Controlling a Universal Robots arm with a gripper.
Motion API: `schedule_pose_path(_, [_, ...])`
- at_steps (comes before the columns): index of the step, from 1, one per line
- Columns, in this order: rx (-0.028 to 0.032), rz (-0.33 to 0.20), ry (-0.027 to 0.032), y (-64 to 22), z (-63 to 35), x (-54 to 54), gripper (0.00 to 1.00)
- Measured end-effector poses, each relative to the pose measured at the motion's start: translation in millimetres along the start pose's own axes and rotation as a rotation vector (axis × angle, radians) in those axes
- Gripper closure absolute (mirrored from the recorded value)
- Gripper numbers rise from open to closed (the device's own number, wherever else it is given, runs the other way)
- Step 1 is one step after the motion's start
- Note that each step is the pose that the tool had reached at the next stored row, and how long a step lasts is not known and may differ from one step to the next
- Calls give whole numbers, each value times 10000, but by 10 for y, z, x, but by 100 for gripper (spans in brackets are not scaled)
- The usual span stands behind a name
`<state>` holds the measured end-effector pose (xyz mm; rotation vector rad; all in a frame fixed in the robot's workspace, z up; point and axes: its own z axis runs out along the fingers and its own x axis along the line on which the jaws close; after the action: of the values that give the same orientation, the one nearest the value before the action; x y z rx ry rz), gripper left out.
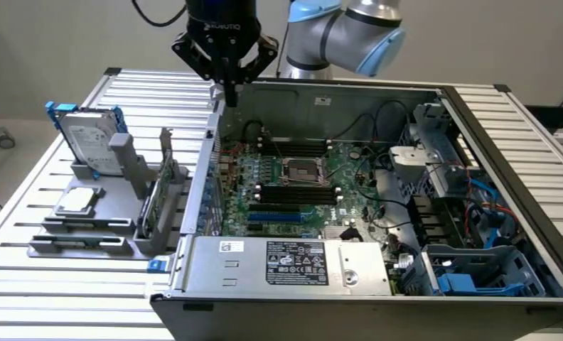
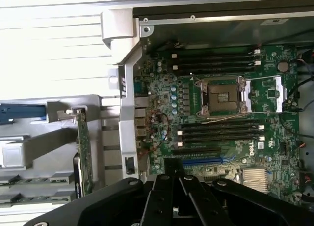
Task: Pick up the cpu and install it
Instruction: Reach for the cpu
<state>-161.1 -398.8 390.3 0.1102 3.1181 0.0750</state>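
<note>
A pale wall stands behind a slatted silver metal table (image 1: pixel 35 284). On it an open grey computer case (image 1: pixel 262 266) lies on its side, showing a green motherboard (image 1: pixel 291 206). On the exterior view's left, just beside the case, a grey plastic stand (image 1: pixel 82 234) carries the cpu (image 1: pixel 79 201), a small flat square chip with a shiny silver-grey metal top. It lies flat on the stand, untouched and well apart from the arm. Behind it on the same stand, a large silver hard drive in a blue frame (image 1: pixel 90 141) stands upright. The black gripper (image 1: pixel 230 98) hangs above the case's rear corner on the exterior view's left. Its fingers are clenched together and grasp nothing. In the wrist view the gripper (image 2: pixel 172 167) looks over the motherboard (image 2: pixel 167 118), where the black square socket (image 2: pixel 221 94) lies open between rows of black memory slots (image 2: pixel 216 132).
</note>
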Motion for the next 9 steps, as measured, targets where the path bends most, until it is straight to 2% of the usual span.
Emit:
schedule_pose_path(4, [2, 1, 1, -14, 15, 180, 89])
schedule_pose_path(9, [22, 3, 36, -32, 46, 410, 89])
